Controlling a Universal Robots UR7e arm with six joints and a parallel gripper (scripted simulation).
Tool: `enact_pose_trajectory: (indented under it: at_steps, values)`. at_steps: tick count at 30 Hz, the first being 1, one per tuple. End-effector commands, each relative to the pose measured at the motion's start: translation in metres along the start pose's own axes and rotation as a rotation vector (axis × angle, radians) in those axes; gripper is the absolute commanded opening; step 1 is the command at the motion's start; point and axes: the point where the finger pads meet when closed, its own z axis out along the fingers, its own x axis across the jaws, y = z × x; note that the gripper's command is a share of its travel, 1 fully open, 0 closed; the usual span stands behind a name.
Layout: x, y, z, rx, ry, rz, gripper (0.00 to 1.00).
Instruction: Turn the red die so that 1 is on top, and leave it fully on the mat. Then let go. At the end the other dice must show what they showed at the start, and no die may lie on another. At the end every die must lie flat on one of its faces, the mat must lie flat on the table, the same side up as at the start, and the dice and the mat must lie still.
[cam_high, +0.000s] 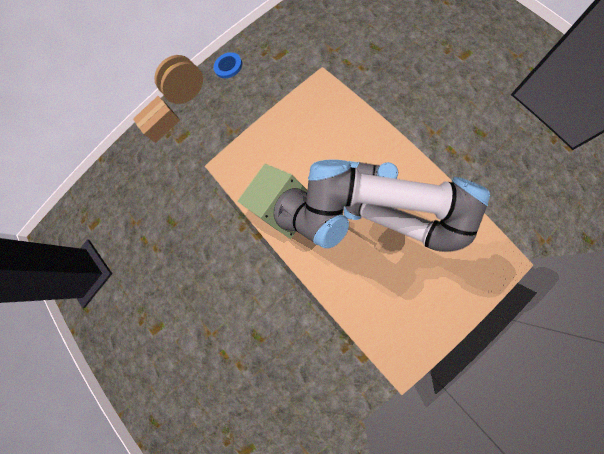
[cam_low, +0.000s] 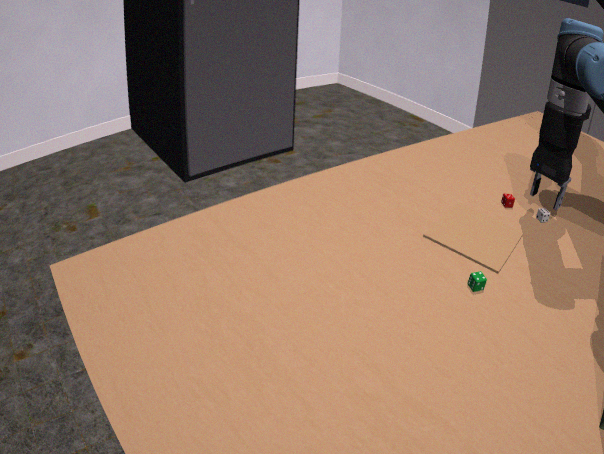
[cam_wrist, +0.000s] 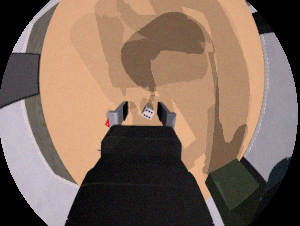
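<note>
A small red die (cam_low: 507, 200) lies on the tan mat (cam_low: 460, 254), whose thin dark edge shows on the table of the same colour. In the wrist view only a red sliver of this die (cam_wrist: 108, 122) shows, left of the fingers. I cannot read its top face. A white die (cam_low: 543, 215) (cam_wrist: 149, 112) lies to its right, near the mat's right edge. My gripper (cam_low: 546, 197) (cam_wrist: 142, 107) is open and empty, its fingers a little above the white die and straddling it. A green die (cam_low: 477, 282) lies on the table off the mat's near corner. In the top view the arm hides the dice and the gripper.
The tan table (cam_high: 350, 310) (cam_low: 280, 320) carries the arm's green base block (cam_high: 262, 190). A tall black cabinet (cam_low: 215, 85) stands on the floor beyond the table. A brown box (cam_high: 156, 119), a round brown thing (cam_high: 179, 79) and a blue dish (cam_high: 227, 64) lie on the floor by the wall.
</note>
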Motion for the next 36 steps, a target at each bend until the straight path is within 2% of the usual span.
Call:
enact_pose_trajectory:
  at_steps: [1,8,14,26,36]
  values:
    - [0.000,0.000,0.000,0.000,-0.001,0.000,1.00]
    - [-0.001,0.000,0.000,0.000,-0.001,0.000,1.00]
    - [-0.011,0.003,0.000,0.000,-0.001,0.000,1.00]
    - [-0.071,0.022,0.000,0.000,-0.001,0.000,1.00]
    - [-0.076,0.023,0.000,0.000,-0.001,0.000,1.00]
